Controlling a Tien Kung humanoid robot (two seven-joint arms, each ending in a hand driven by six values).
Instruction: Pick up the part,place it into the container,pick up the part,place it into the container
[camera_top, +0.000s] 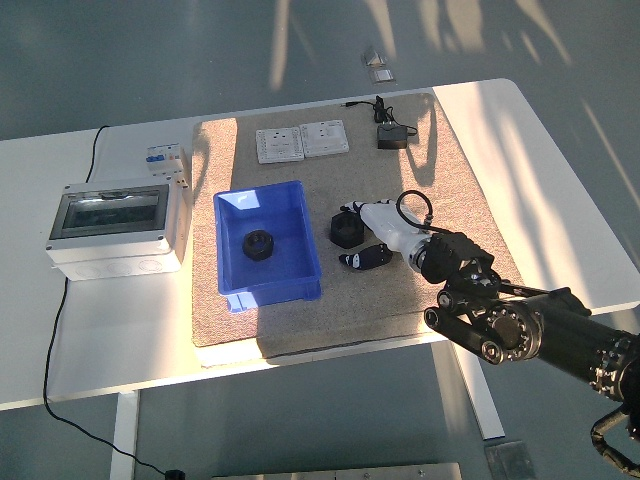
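A black hexagonal nut-like part (344, 228) lies on the tan mat just right of the blue container (300, 258). A second black ring part (260, 243) sits inside the container. My right hand (354, 235), white with black fingertips, reaches in from the lower right. Its fingers (352, 208) rest at the part's far edge and its thumb (365, 258) lies on the mat just below the part. The hand brackets the part without lifting it. The left arm is out of sight.
Two white switch plates (302, 142) and a black adapter (391, 136) lie at the mat's far edge. A grey breaker box (115, 225) with a cable stands on the table at the left, a small breaker (165, 158) behind it.
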